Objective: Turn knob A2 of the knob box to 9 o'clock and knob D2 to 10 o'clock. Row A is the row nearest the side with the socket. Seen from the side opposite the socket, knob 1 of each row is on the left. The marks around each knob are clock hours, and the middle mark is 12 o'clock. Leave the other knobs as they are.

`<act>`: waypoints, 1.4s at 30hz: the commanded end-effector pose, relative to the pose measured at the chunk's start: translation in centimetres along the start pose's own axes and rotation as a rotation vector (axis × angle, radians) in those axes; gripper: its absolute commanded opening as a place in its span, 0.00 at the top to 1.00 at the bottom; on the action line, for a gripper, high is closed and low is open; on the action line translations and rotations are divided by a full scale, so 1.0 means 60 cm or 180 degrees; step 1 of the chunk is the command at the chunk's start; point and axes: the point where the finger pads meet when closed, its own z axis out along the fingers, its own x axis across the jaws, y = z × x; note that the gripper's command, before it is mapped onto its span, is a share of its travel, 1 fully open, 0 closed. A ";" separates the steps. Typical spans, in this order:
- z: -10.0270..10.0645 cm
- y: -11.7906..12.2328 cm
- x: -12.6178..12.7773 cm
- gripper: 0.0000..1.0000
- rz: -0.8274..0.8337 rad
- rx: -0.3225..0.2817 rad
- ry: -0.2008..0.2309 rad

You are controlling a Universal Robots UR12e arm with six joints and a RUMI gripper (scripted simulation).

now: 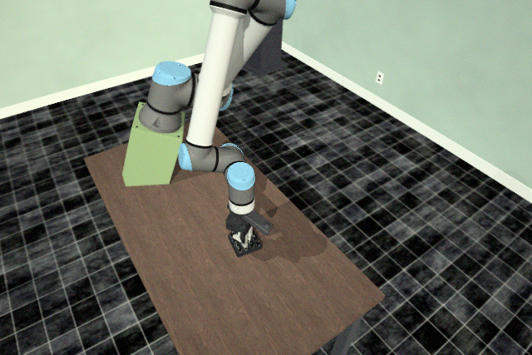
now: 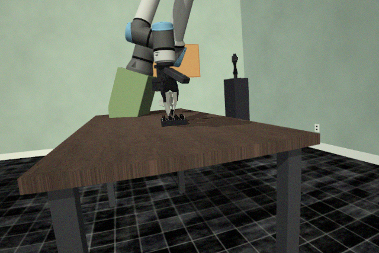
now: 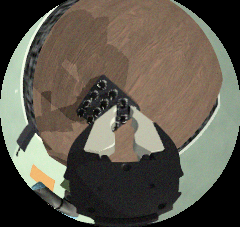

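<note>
The black knob box (image 1: 248,251) (image 2: 174,122) (image 3: 119,91) lies on the wooden table (image 1: 193,230) (image 2: 147,146) (image 3: 165,52). Its black knobs stand in rows with small pale marks around them. The pointer directions are too small to read, and I cannot make out the socket side. My gripper (image 1: 245,244) (image 2: 170,114) (image 3: 122,106) points down at the box, its pale fingers slightly open with a narrow gap. The tips are close to the knob tops. They partly hide the knobs at the box's lower right in the wrist view; whether a knob stands between them is unclear.
The green base block (image 1: 150,157) (image 2: 127,97) with the arm's foot stands at the far end of the table. A dark pedestal (image 1: 268,48) (image 2: 236,98) stands on the floor behind the table. The arm's shadow falls beside the box.
</note>
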 end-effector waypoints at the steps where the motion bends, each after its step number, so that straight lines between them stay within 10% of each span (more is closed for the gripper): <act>1: 0.003 -0.001 0.001 0.89 -0.0001 0.0003 0.0002; 42: 0.020 -0.001 0.001 0.89 -0.0001 0.0003 0.0002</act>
